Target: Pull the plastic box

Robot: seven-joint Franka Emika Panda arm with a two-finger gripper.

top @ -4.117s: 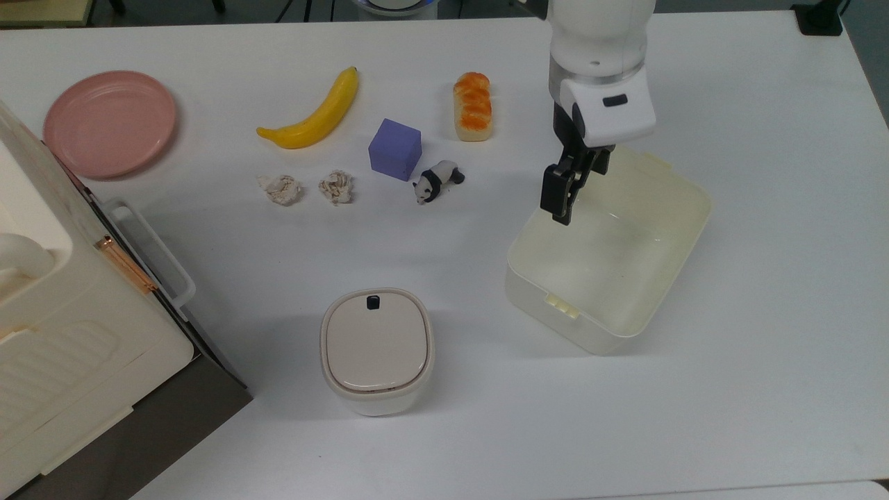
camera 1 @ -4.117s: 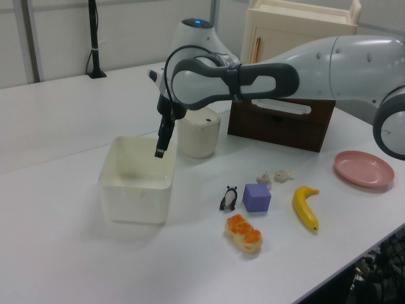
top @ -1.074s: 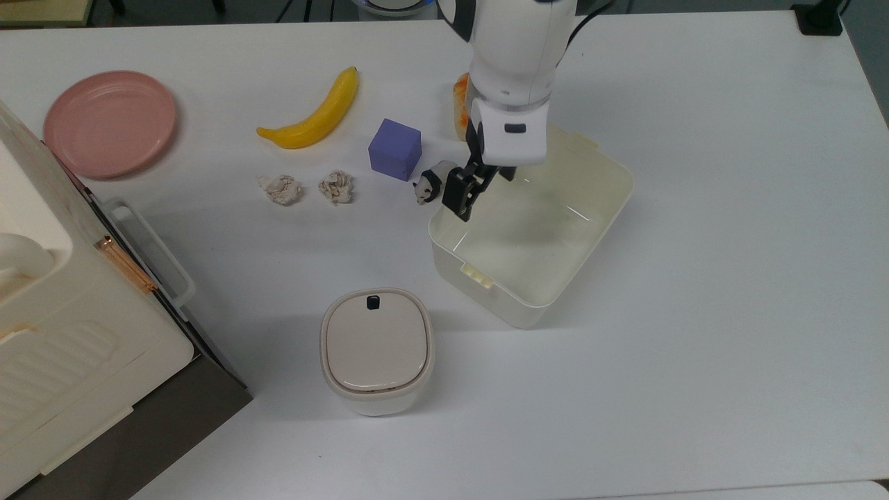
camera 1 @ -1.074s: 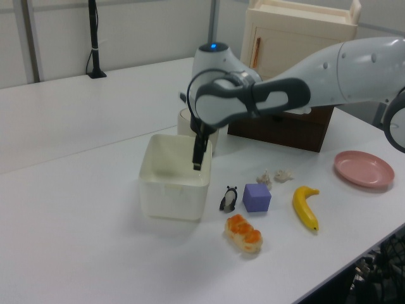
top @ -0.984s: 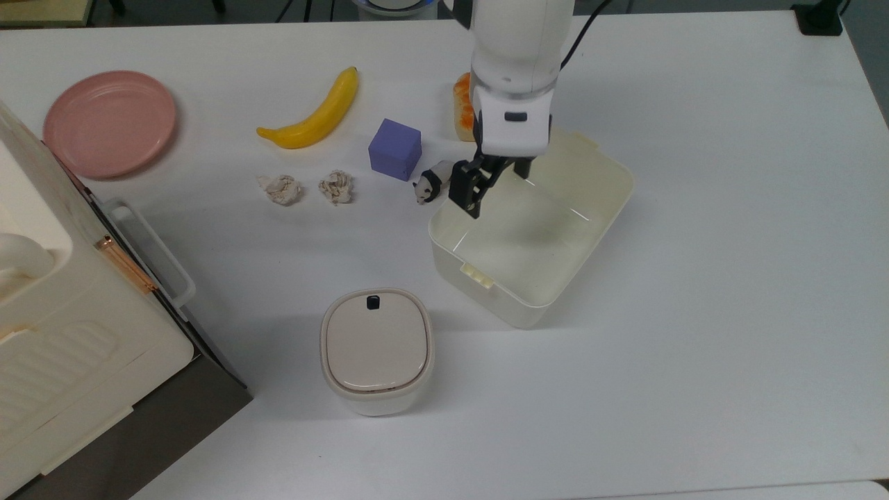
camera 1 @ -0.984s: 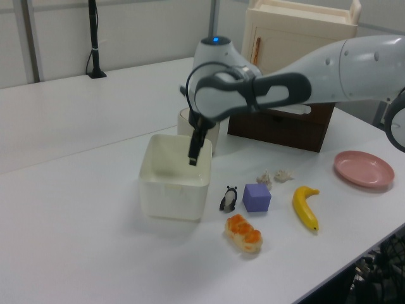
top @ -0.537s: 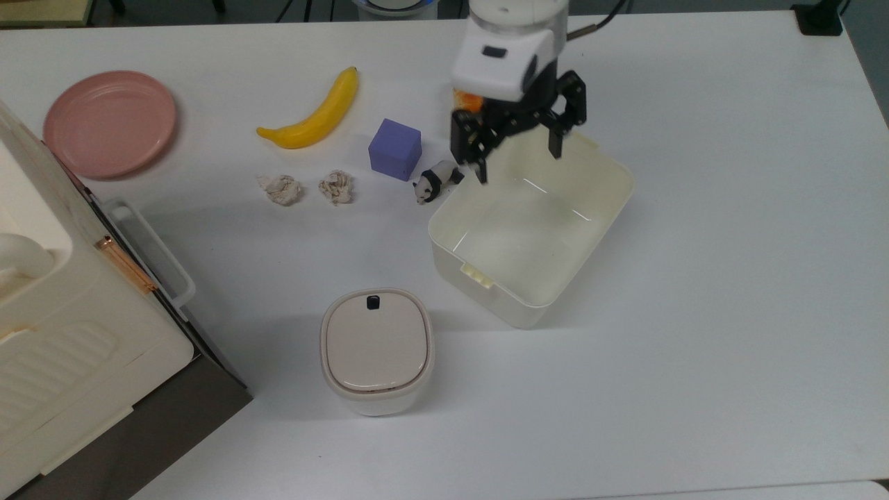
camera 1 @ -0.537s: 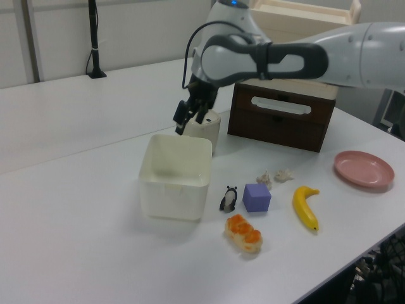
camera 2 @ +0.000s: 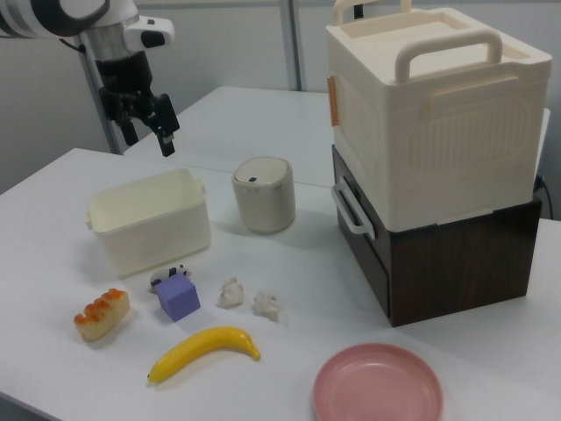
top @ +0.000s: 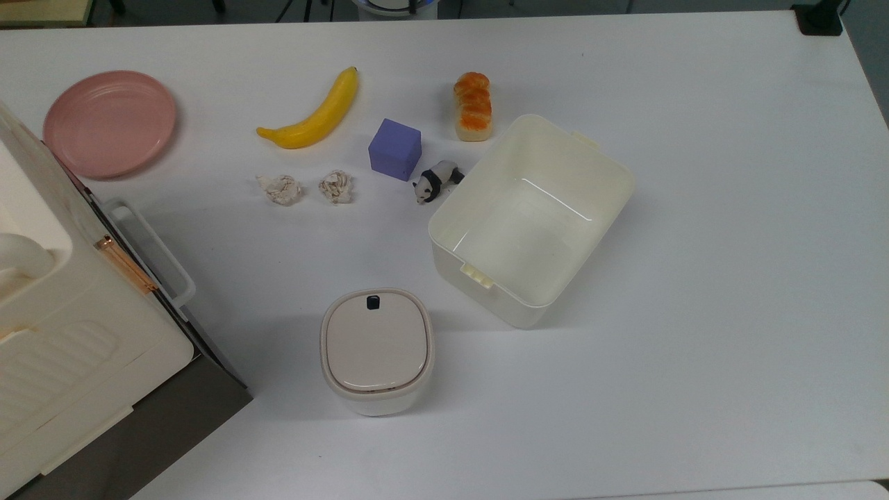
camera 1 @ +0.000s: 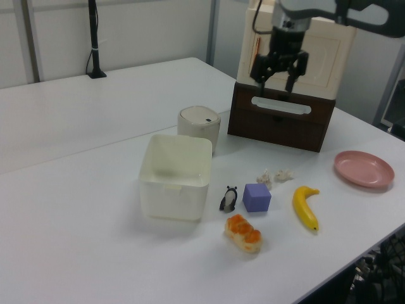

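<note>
In the top view, taking the table (top: 729, 347) as a clock face, the nearest thing is the lidded bin (top: 377, 351) at about seven o'clock from the centre, with the big cabinet (top: 62, 333) far out at eight. Just past the bin, close to the centre and a little toward three o'clock, stands the plastic box (top: 531, 219), upright, lidless and with nothing in it, turned at a slant so one corner points to twelve. At its ten o'clock the toy panda (top: 436, 182) lies just beside the wall, apart from it as far as I can tell. Farther on come the purple cube (top: 395, 149), two paper wads (top: 309, 188), the bread (top: 473, 105) at the box's eleven o'clock, the banana (top: 316, 112), and the pink plate (top: 110, 122) far toward ten.

In the right view the gripper (camera 2: 140, 125) hangs high in the air, well apart from the box, fingers spread and holding nothing.

Judging by this, the box is free and the arm is clear of it, so the pull looks finished or broken off. If more travel is wanted, the next move calls for coming down again over a wall and hooking or pinching the rim, away from the panda.
</note>
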